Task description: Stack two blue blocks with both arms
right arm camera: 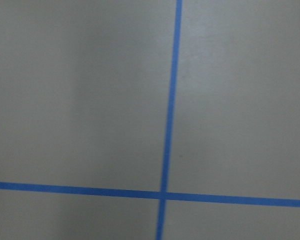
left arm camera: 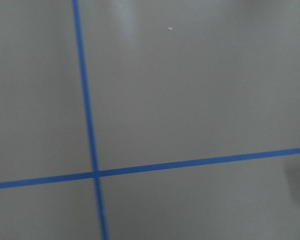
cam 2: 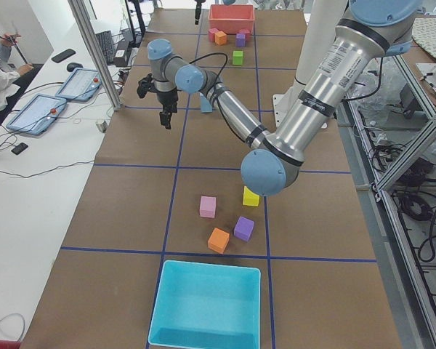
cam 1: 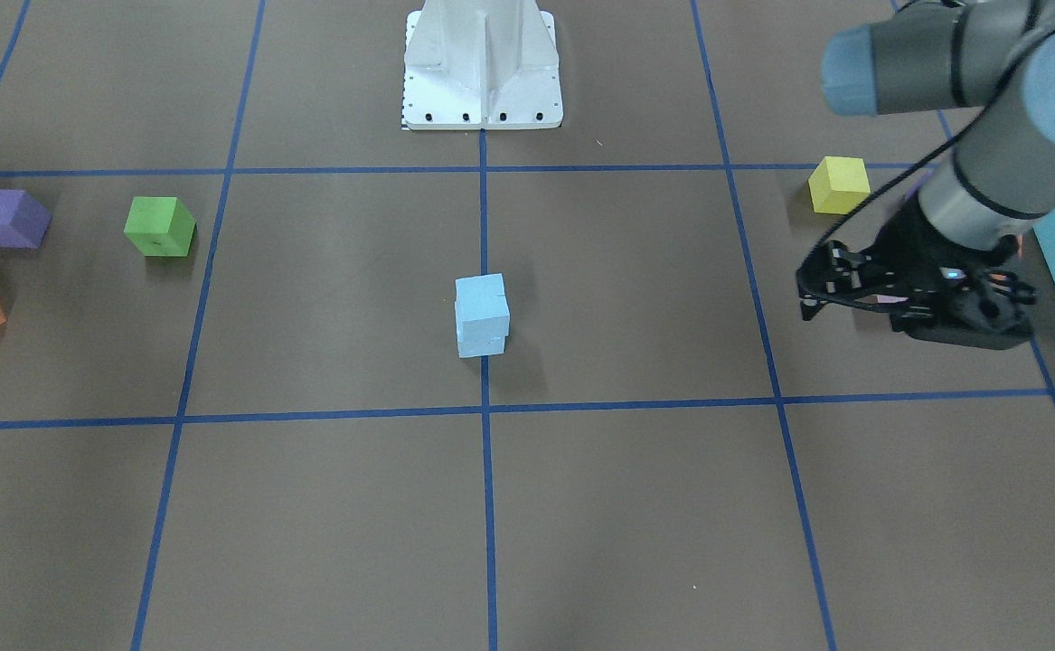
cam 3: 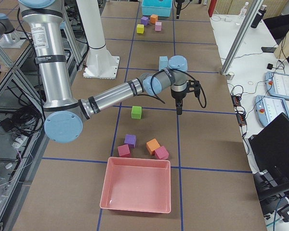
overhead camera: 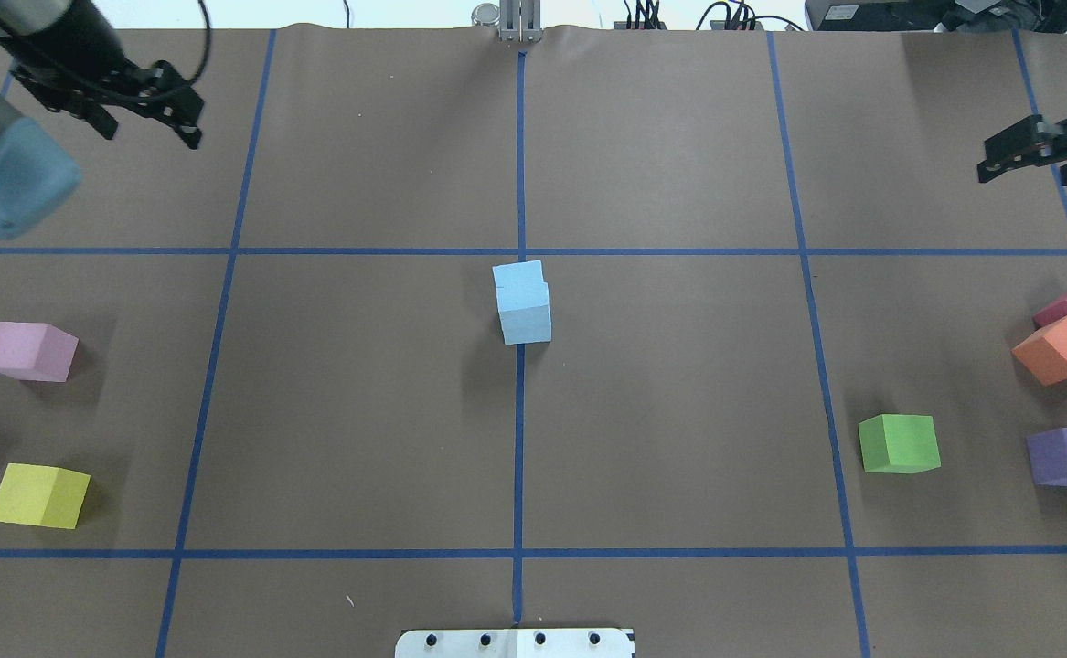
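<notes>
Blue blocks (overhead camera: 523,303), matte foam cubes, sit stacked slightly askew. Overhead shows left claw (overhead camera: 152,137) and right claw (overhead camera: 1022,175) spread open and empty. Wrist views show only the taped worktop (left arm camera: 190,100).

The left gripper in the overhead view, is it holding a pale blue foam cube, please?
No, the left gripper hangs open and empty, far from the two pale blue foam cubes stacked at the centre.

— Where is the left gripper (overhead camera: 149,131)?
— Far forward and to the left of the base (overhead camera: 515,642), fingers pointing down, jaws apart (nothing between them).
— And the right gripper (overhead camera: 1036,172)?
— Mirrored: far forward to the base's right, likewise spread and empty.
</notes>
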{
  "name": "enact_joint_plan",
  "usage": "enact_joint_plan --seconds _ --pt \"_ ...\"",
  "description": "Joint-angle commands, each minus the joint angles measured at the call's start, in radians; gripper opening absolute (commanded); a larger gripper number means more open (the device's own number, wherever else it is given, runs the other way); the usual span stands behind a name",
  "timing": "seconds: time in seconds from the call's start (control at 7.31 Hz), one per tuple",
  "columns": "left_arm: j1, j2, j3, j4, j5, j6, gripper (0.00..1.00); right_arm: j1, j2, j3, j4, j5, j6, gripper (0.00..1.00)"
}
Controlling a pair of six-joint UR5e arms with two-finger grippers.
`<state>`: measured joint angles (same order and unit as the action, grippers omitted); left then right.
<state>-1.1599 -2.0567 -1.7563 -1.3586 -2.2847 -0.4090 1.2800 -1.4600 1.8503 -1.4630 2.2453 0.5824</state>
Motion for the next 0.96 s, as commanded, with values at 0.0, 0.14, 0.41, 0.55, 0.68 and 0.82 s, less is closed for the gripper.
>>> enact_joint_plan --seconds 0.0,0.14,0.41,0.55,0.68,0.82 --pt "-0.159 0.188 0.012 0.004 -0.041 0.289 1.0 0.131 -0.15 0.007 0.0 0.062 -0.18 1.0" --pt "-0.2 0.272 0.015 -0.01 -0.044 0.32 1.0 0.15 -0.195 0.009 0.001 0.06 -0.185 1.0" --pt "-0.24 0.4 0.017 -0.028 -0.047 0.395 1.0 0.18 -0.264 0.01 0.003 0.062 -0.263 1.0" --pt "-0.242 0.474 0.015 -0.039 -0.05 0.398 1.0 0.205 -0.302 0.012 0.006 0.06 -0.312 1.0" --pt "-0.242 0.527 0.015 -0.095 -0.05 0.398 1.0 0.216 -0.321 0.01 0.009 0.059 -0.335 1.0" --pt "-0.241 0.577 0.018 -0.155 -0.05 0.397 1.0 0.219 -0.335 0.01 0.009 0.057 -0.351 1.0"
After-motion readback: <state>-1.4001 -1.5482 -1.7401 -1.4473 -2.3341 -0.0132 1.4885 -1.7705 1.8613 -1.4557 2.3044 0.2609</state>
